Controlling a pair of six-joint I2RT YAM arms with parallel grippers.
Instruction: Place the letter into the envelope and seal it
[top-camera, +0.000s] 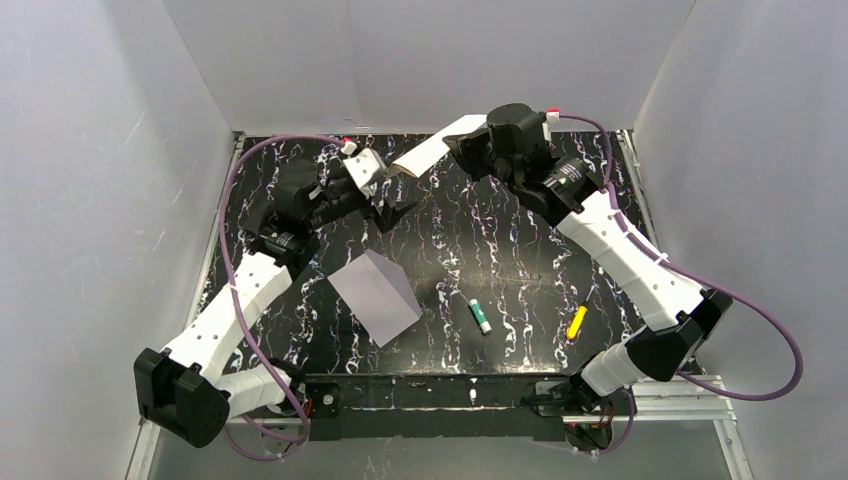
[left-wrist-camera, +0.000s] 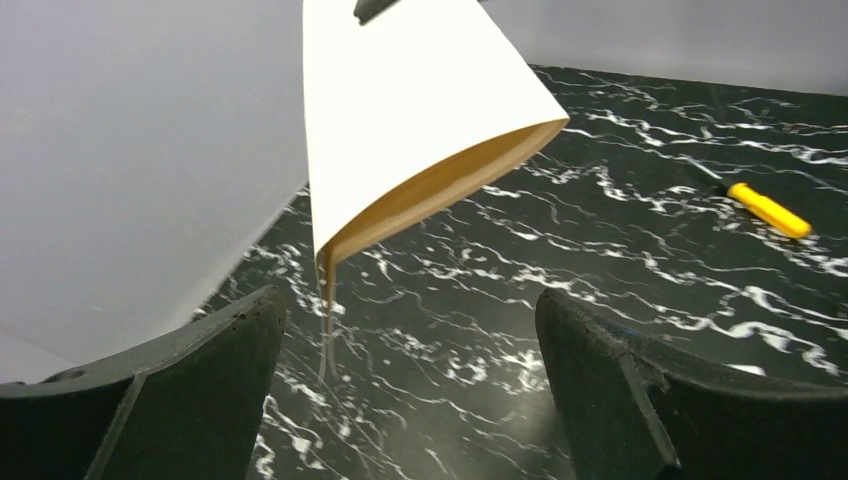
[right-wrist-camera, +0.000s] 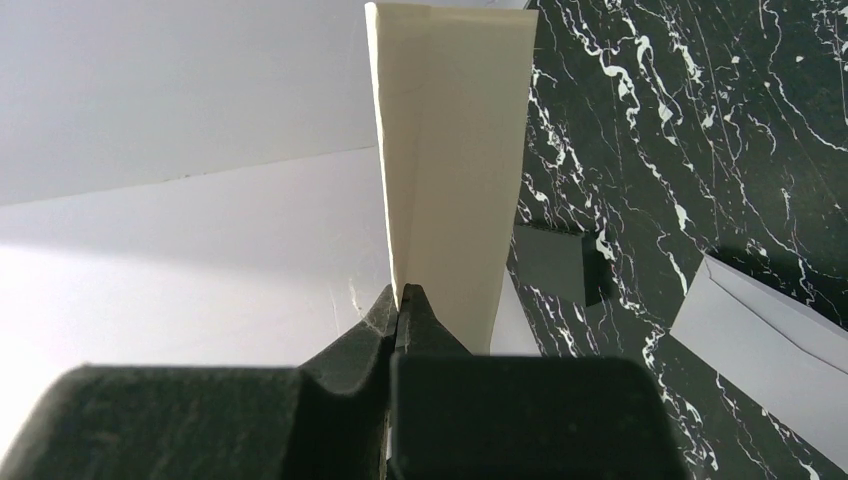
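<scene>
The letter (top-camera: 435, 147) is folded over, white back outward and tan inside, and hangs in the air over the back of the table. My right gripper (top-camera: 462, 140) is shut on one end of it; in the right wrist view its jaws (right-wrist-camera: 405, 295) pinch the paper's edge and the letter (right-wrist-camera: 455, 170) stretches away from them. My left gripper (top-camera: 385, 195) stands open just below the free end. In the left wrist view the letter (left-wrist-camera: 410, 110) hangs above and ahead of the wide-apart fingers (left-wrist-camera: 240, 360), touching neither. The lavender envelope (top-camera: 376, 297) lies flat mid-table, also visible as the envelope (right-wrist-camera: 760, 340).
A green and white stick (top-camera: 480, 316) and a yellow screwdriver (top-camera: 577, 322) lie near the front, right of the envelope; the screwdriver (left-wrist-camera: 768, 210) shows in the left wrist view too. A flat black piece (right-wrist-camera: 555, 262) lies under my left arm. White walls enclose the black marbled table (top-camera: 500, 240).
</scene>
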